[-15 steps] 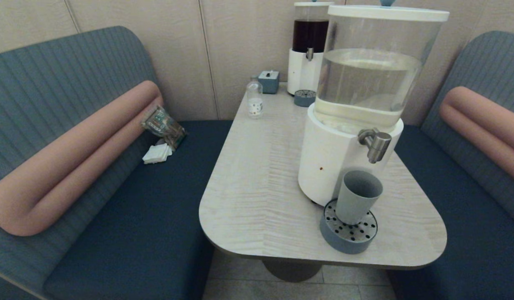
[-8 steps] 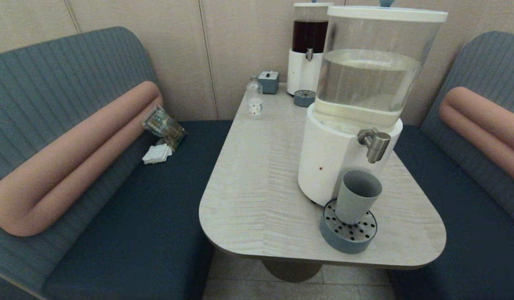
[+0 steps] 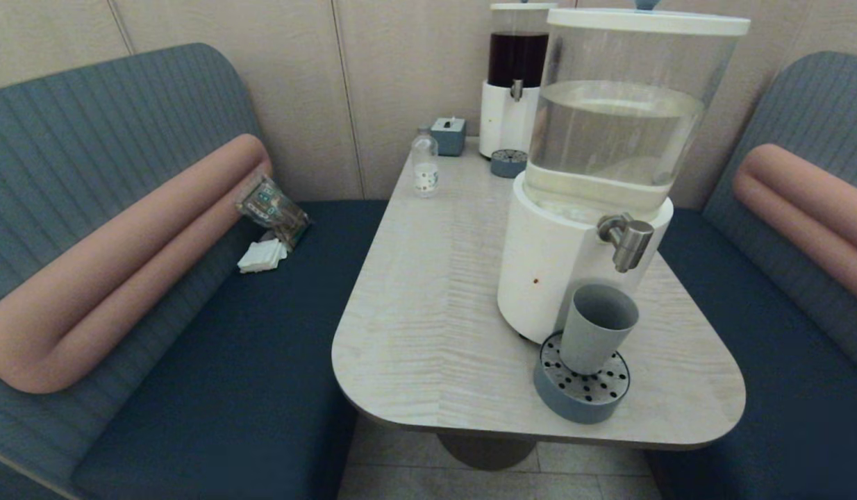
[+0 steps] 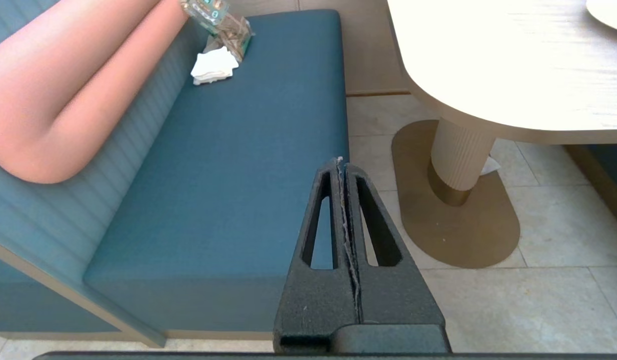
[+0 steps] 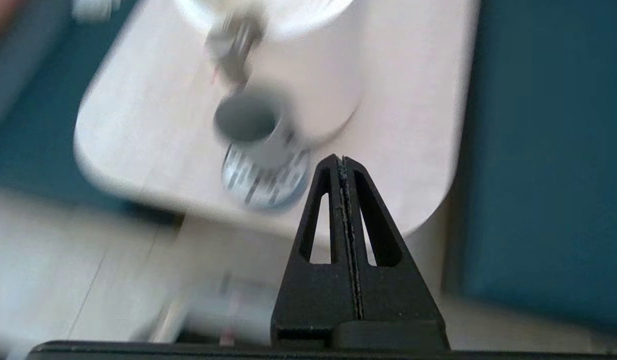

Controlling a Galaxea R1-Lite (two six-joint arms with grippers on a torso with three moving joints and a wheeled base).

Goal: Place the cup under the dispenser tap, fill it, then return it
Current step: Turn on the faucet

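The grey-blue cup (image 3: 595, 328) stands upright on the round perforated drip tray (image 3: 581, 389), right below the brushed-metal dispenser tap (image 3: 626, 241) of the big white-based dispenser (image 3: 560, 264). In the right wrist view the cup (image 5: 253, 125) and the tap (image 5: 233, 47) lie ahead of my right gripper (image 5: 342, 159), which is shut and empty, off the table's near edge. My left gripper (image 4: 340, 161) is shut and empty, held up above table height in front of the blue bench. Neither arm shows in the head view.
A dark-liquid dispenser (image 3: 513, 83), a small clear bottle (image 3: 424, 167) and a small blue box (image 3: 448, 135) stand at the table's far end. Blue benches (image 3: 248, 347) with pink bolsters flank the table (image 3: 428, 312). The table's pedestal (image 4: 458, 155) rises from the tiled floor.
None in the head view beyond a slight shake of the camera; the cup stays on the drip tray under the tap.
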